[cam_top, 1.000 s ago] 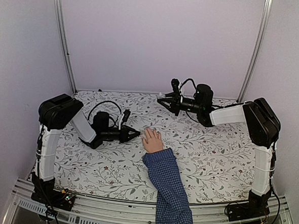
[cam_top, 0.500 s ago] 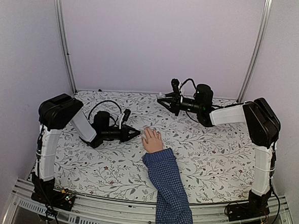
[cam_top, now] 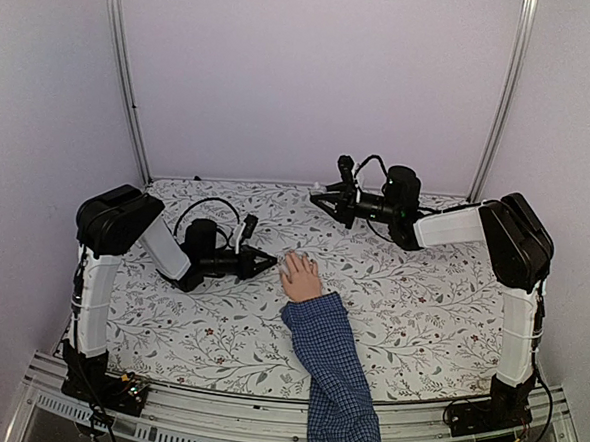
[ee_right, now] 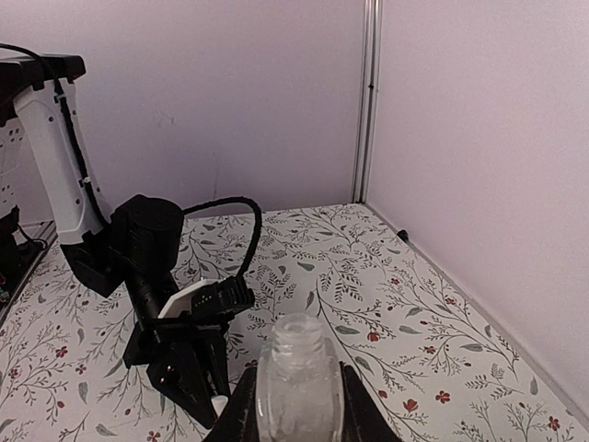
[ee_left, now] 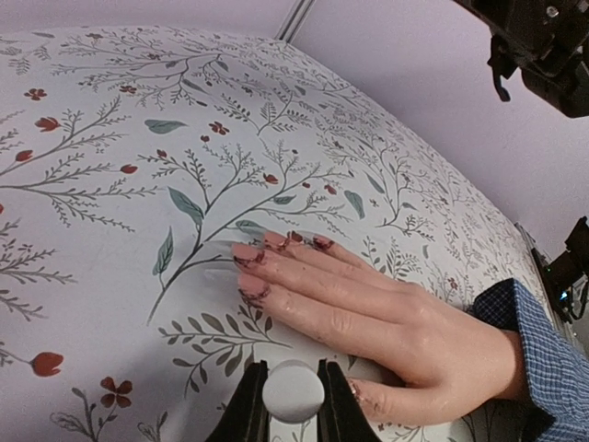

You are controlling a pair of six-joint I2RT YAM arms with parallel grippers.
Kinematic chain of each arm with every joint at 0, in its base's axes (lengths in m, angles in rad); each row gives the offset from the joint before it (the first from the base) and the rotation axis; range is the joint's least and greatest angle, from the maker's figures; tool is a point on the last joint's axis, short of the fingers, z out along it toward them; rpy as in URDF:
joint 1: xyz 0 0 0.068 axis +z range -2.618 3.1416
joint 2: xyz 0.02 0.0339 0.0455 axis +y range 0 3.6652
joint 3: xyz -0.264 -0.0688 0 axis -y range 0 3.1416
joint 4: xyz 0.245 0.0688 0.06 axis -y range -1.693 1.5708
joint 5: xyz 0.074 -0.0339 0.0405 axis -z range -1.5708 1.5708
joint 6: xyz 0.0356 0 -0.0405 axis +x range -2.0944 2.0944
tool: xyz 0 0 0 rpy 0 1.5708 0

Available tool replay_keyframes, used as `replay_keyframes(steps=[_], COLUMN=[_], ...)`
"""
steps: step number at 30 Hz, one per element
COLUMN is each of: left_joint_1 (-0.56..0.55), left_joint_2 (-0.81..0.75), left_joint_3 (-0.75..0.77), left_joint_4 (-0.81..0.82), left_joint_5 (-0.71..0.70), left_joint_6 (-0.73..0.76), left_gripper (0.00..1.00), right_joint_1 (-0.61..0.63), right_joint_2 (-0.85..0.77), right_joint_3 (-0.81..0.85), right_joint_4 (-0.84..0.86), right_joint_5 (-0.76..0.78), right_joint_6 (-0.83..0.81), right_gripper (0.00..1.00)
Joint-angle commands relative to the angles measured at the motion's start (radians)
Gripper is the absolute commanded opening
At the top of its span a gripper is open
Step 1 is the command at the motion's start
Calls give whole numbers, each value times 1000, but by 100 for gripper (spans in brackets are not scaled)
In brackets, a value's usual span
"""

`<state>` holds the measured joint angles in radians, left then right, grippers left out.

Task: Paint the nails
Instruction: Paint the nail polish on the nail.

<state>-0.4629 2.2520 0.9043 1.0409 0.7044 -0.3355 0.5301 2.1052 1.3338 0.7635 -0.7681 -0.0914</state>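
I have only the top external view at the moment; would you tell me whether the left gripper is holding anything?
Observer: Yes. The left wrist view shows the left gripper shut on a white round cap; whatever is below the cap is out of frame.
Operator: Thank you. Is there any colour on the fingertips?
Observer: The nails of the hand look pale, with dark red along their edges.
Operator: And the other arm?
Observer: The right gripper is shut on a clear bottle, which is upright with its neck uncapped.
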Motion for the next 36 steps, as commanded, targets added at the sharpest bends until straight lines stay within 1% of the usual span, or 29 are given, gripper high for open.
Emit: replay_keyframes(steps=[1, 18, 21, 29, 36], left_joint_1=[-5, 3, 10, 31, 30], left_joint_2=[27, 32, 28, 5, -8], left_joint_3=[12, 14, 1, -68, -93], left_joint_4=[-16, 6, 34, 199, 226], left_joint_5=[-8, -10, -4, 27, 34], left_joint_6=[-13, -35, -50, -111, -107], left_gripper=[0, 0, 0, 0, 0], right_joint_1=[5, 7, 7, 8, 9], right_joint_2=[3, 4, 4, 5, 4], right_joint_3=[-5, -4, -4, -2, -2], right_joint_4=[2, 2, 2, 2, 2], right_joint_5=[10, 10, 10, 8, 9], right_joint_6=[-6, -5, -5, -4, -4], right_gripper=[0, 0, 0, 0, 0])
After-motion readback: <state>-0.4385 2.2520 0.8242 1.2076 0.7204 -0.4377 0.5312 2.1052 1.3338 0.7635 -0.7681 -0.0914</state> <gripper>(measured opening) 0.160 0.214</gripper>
